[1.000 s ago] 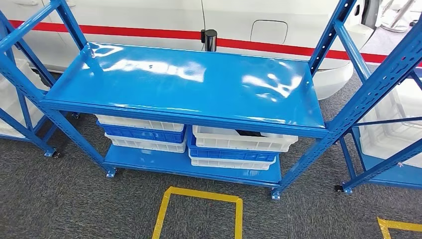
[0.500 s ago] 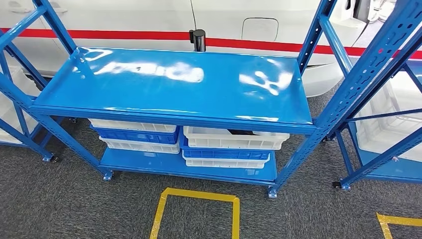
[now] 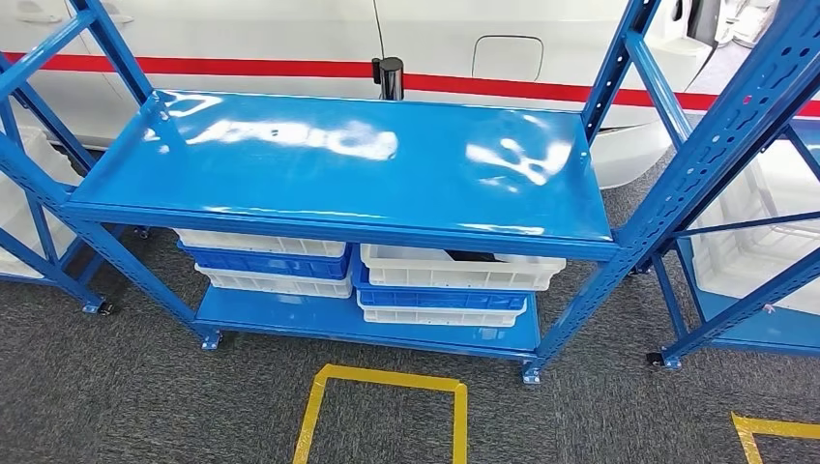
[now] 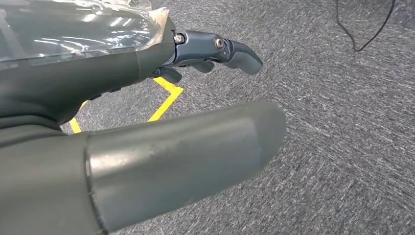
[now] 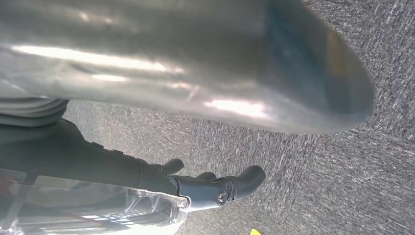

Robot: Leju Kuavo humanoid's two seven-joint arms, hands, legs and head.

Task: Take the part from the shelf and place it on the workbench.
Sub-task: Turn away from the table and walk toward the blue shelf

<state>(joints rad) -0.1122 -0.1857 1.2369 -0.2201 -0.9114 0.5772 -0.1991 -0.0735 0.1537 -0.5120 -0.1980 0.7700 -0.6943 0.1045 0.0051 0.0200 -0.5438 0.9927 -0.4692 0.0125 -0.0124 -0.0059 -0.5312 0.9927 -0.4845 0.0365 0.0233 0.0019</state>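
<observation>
Since 0.5 s ago my head view has shifted slightly; the blue shelf [image 3: 338,164] itself has not moved. A dark part [image 3: 474,256] lies in the upper white bin [image 3: 459,271] on the lower tier, right stack. My left hand [image 4: 147,122] and right hand [image 5: 195,186] hang over grey carpet [image 4: 342,122], fingers loosely apart, holding nothing.

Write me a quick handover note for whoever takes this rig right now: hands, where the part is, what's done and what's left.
Left hand: empty, fingers apart, hanging over the carpet.
Right hand: the same.
Blue shelf: top deck bare. White and blue bins sit stacked on the lower level; something dark lies in the right top bin, possibly the part.
Done: robot faces the shelf.
Left: reach in, grasp the part, carry it to the workbench.
</observation>
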